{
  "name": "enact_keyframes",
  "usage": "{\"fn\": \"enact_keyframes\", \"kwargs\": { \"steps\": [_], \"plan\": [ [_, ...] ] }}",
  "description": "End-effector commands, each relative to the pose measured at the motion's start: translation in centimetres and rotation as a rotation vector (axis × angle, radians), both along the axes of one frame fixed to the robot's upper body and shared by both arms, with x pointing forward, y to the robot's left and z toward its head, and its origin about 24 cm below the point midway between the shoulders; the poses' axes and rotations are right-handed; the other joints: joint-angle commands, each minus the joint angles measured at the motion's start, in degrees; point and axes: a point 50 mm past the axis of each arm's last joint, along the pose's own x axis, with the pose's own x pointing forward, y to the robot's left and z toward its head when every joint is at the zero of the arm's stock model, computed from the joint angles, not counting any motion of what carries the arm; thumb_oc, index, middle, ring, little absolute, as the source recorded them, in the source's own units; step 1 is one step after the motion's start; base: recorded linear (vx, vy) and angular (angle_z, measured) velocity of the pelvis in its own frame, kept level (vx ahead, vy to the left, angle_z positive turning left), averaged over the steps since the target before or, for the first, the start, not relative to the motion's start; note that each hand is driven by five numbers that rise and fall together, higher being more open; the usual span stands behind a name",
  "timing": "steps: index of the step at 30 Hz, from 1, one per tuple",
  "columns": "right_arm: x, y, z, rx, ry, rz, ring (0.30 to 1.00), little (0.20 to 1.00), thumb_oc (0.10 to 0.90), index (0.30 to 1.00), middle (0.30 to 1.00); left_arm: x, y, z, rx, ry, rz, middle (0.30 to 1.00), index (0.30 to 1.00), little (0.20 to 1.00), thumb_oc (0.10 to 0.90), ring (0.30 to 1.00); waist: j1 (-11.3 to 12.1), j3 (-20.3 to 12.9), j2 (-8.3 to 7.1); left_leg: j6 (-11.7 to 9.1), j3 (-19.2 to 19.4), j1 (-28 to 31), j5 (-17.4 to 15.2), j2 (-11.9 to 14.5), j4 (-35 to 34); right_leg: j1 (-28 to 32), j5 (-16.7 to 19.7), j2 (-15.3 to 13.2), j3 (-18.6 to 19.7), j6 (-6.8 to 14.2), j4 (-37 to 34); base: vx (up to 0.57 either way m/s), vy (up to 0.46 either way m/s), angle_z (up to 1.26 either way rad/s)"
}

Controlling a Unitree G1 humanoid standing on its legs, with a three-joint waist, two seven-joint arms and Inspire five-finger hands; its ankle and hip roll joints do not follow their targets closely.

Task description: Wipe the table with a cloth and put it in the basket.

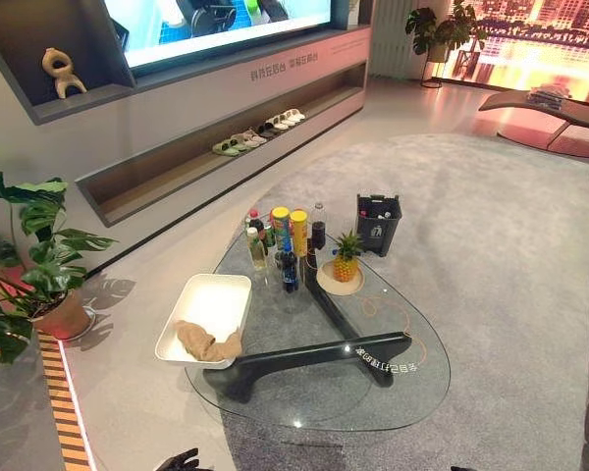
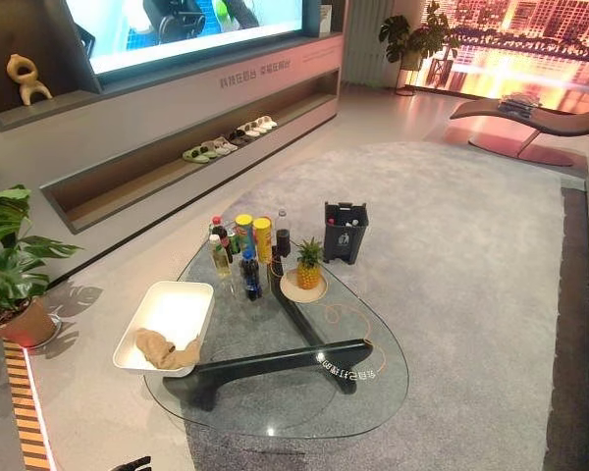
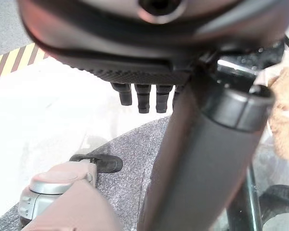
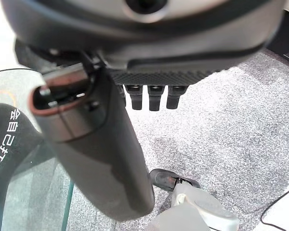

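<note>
A crumpled tan cloth (image 1: 208, 343) lies in the near end of a white basket (image 1: 216, 281), which rests on the left edge of the glass table (image 1: 373, 392). My left hand (image 1: 182, 459) hangs above table height, just off the table's near left edge and apart from the basket. In the left wrist view its fingers (image 3: 144, 98) hang straight and hold nothing, and the cloth (image 3: 284, 125) shows beyond the thumb. My right hand (image 4: 149, 98) hangs over the grey carpet beside the glass edge (image 4: 33, 192), with its fingers relaxed and nothing in them.
Several bottles and cans (image 1: 280, 240) and a pineapple on a plate (image 1: 346, 257) stand on the table's far part. A black bin (image 1: 378, 223) sits on the carpet behind it. A potted plant (image 1: 39, 265) stands at the left by a striped floor edge (image 1: 64, 412).
</note>
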Motion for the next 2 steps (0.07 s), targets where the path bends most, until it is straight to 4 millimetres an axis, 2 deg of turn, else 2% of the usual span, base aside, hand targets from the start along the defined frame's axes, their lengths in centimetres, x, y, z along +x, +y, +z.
{"fn": "enact_keyframes", "kwargs": {
  "steps": [1, 2],
  "plan": [
    [1.83, -0.78, 0.6, -0.037, -0.018, 0.039, 0.9, 0.9, 0.8, 0.9, 0.9, 2.85, 0.31, 0.68, 0.022, -0.068, -0.04, 0.9, 0.9, 0.9, 0.8, 0.9, 0.5, 2.1, -1.09, 1.7, 1.7, 1.5, -3.9, -3.5, 0.4, -0.1, -2.2, 0.9, -2.5, 0.5, 3.9, 0.0, 0.0, 0.0],
    [1.86, -0.75, 0.6, -0.035, -0.016, 0.038, 0.9, 0.9, 0.8, 0.9, 0.9, 2.83, 0.3, 0.68, 0.02, -0.067, -0.042, 0.9, 0.9, 0.9, 0.8, 0.9, 0.5, 2.2, -1.09, 1.6, 1.7, 1.4, -3.9, -3.5, 0.4, -0.1, -2.1, 0.8, -2.6, 0.6, 3.8, 0.0, 0.0, 0.0]
  ]
}}
